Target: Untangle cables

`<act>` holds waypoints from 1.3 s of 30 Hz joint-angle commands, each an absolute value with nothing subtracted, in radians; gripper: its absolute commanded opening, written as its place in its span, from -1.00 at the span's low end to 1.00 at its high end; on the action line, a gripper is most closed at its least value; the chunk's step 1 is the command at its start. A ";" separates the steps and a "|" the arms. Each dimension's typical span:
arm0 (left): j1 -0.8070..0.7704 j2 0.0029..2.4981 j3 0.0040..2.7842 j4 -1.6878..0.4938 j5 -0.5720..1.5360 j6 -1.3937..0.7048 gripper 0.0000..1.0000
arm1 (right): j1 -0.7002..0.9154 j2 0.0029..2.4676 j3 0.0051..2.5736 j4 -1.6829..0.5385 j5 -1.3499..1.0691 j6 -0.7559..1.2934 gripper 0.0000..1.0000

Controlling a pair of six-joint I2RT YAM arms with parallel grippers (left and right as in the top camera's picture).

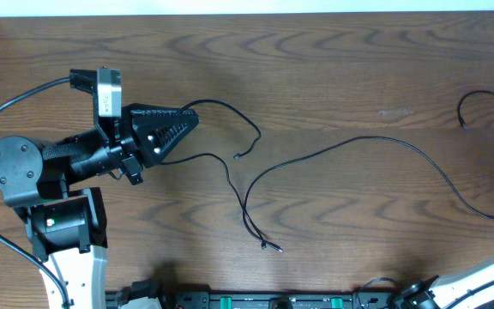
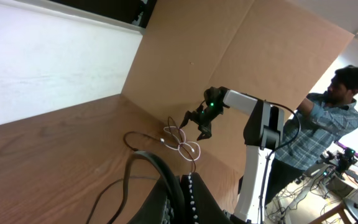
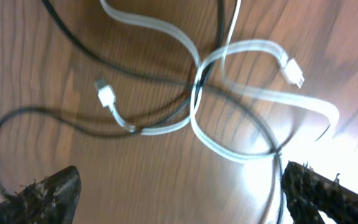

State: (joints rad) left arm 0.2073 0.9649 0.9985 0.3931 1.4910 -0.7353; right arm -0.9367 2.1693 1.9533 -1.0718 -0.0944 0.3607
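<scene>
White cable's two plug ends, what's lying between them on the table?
In the right wrist view, between one plug and the other, the white cable loops across itself, with a black cable running through.

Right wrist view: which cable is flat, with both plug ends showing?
The white cable: a flat ribbon looped over itself, a plug at each end. The black cables crossing it are thin dark cords, no plugs in view.

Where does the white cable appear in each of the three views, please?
Overhead: not in it.
Left wrist: white cable at centre, just below the right gripper.
Right wrist: loops across the upper middle.
Shared landmark: the right gripper, its fingers in the right-wrist view's bottom corners.
</scene>
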 commanded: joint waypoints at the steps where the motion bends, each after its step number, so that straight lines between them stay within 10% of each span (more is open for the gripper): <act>1: 0.206 0.962 1.016 0.398 1.504 -0.726 -0.85 | -0.907 2.167 1.965 -1.117 -0.254 0.368 0.99; 30: 0.206 0.962 1.012 0.398 1.511 -0.727 -0.85 | -0.190 2.167 1.404 -0.870 -0.088 -0.658 0.98; 39: 0.206 0.962 1.012 0.398 1.511 -0.727 -0.85 | -0.191 2.167 1.283 -0.809 -0.081 -0.911 0.47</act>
